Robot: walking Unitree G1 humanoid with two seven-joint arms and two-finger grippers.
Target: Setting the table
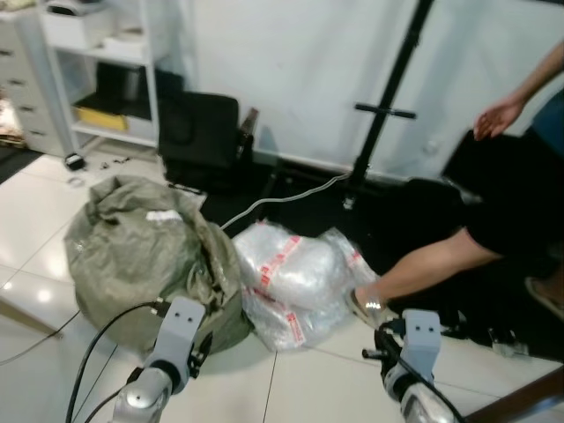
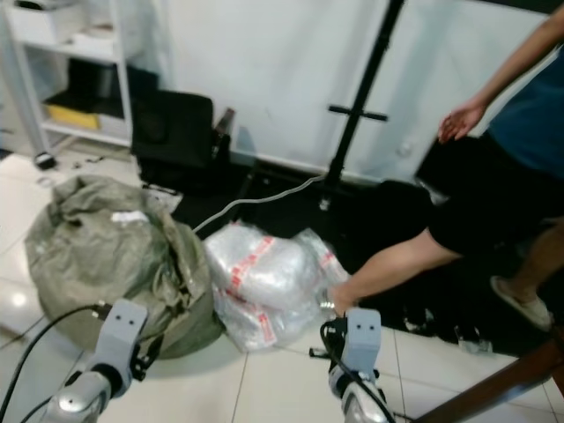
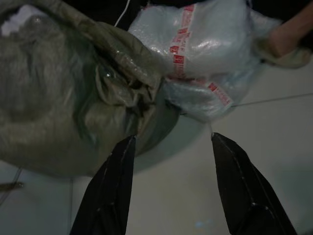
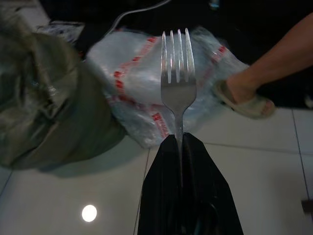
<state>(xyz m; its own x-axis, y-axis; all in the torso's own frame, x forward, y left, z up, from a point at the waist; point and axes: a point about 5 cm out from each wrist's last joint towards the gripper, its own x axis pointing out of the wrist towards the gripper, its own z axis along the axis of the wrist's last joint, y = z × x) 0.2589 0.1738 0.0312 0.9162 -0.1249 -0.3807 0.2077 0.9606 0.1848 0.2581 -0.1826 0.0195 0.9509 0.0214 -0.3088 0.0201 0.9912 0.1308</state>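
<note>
Glossy white tiled floor, catching a bright reflection of light. White wall at 12 o'clock. White shelving unit at 10 o'clock. Black mat along the wall's foot.

One fork, two sacks

Silver arms with grey wrist blocks, looped black cables, black tapered pincer fingers.

Ahead of you at 11 o'clock the green sack blocks the floor, touching the plastic bag at 12. A person's leg crosses at 1 o'clock; bare tiles lie just before the grippers.
</note>
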